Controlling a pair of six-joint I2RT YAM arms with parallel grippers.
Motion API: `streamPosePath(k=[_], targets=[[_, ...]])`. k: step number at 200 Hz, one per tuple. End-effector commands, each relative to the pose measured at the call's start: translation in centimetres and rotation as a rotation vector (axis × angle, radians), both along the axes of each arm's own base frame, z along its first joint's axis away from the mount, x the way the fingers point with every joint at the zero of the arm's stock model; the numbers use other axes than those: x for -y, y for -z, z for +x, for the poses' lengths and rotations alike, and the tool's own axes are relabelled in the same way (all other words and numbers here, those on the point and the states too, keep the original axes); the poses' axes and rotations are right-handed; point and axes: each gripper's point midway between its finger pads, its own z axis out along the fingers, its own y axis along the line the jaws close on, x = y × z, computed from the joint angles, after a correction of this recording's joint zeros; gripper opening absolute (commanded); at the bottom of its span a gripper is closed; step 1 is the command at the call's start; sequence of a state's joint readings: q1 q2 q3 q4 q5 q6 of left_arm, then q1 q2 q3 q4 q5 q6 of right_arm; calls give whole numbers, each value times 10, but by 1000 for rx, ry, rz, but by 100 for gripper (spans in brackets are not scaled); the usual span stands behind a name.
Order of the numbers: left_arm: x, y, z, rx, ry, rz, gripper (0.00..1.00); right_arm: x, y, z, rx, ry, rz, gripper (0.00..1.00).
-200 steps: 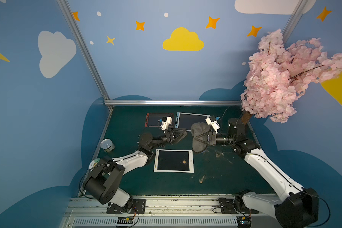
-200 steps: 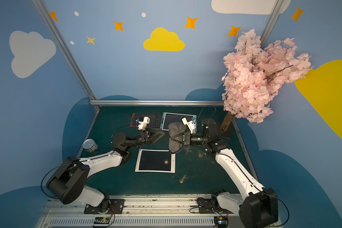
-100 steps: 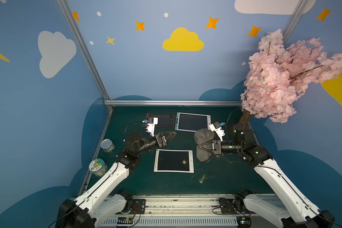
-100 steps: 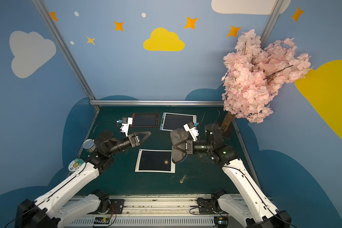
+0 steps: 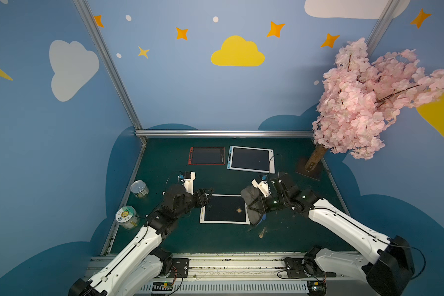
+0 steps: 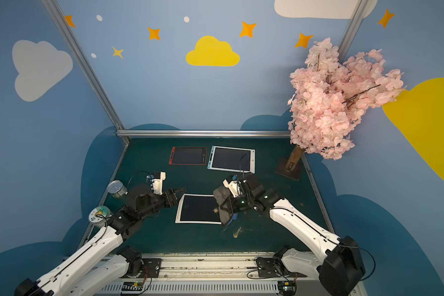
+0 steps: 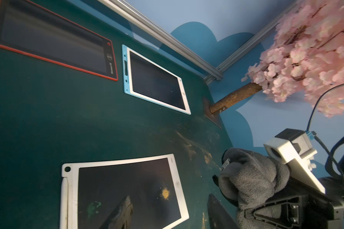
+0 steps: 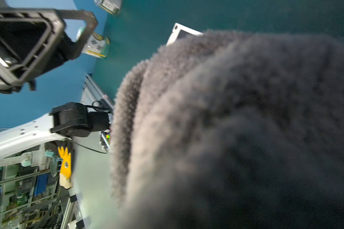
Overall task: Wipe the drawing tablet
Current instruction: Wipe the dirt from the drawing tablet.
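Note:
The white-framed drawing tablet [image 5: 224, 208] [image 6: 198, 208] lies flat at the front middle of the green mat. An orange crumb spot [image 5: 239, 210] [image 7: 165, 194] sits near its right edge. My right gripper [image 5: 254, 206] [image 6: 226, 205] is shut on a bunched grey cloth [image 5: 249, 198] [image 7: 252, 178] that hangs over the tablet's right edge. The cloth [image 8: 236, 128] fills the right wrist view and hides the jaws. My left gripper [image 5: 208, 196] [image 7: 169, 216] is open and empty at the tablet's far left corner, its fingers [image 7: 123, 212] apart above the screen.
A red-framed tablet [image 5: 207, 155] and a blue-and-white tablet [image 5: 251, 159] lie at the back. A tin can [image 5: 139, 189] and a lidded jar [image 5: 126, 217] stand by the left wall. The pink blossom tree [image 5: 369, 97] stands on its base [image 5: 309, 167] at the back right. Crumbs [image 5: 262, 233] lie on the mat.
Both arms have drawn back from the rear tablets toward the front. The right gripper has brought the cloth down to the tablet's right edge; the left gripper has come to its left corner.

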State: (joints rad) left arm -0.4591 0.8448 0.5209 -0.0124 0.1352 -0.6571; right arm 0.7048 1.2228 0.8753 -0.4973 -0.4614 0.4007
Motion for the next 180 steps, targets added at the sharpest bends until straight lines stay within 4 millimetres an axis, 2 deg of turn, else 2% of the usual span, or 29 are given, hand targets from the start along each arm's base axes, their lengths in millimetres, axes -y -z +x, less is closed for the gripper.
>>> streamPosePath(k=[1, 35, 56, 73, 99, 134, 165, 180], targets=[[-5, -5, 18, 56, -49, 59, 60, -19, 2, 21, 93, -27, -6, 0], [-6, 2, 38, 46, -77, 116, 60, -62, 8, 22, 24, -154, 43, 0], [-12, 7, 43, 47, -103, 124, 60, -91, 8, 16, 4, -239, 72, 0], [-20, 7, 46, 50, -127, 147, 61, -104, 6, 14, 16, -283, 86, 0], [-26, 9, 51, 39, -136, 168, 61, -114, 7, 16, 0, -310, 90, 0], [-26, 21, 54, 3, -133, 136, 62, -120, 19, 16, -27, -325, 57, 0], [-28, 22, 43, -6, -133, 109, 62, -119, 18, 13, -24, -314, 36, 0], [-33, 29, 35, -36, -152, 108, 63, -120, 13, 9, -22, -310, 38, 0]])
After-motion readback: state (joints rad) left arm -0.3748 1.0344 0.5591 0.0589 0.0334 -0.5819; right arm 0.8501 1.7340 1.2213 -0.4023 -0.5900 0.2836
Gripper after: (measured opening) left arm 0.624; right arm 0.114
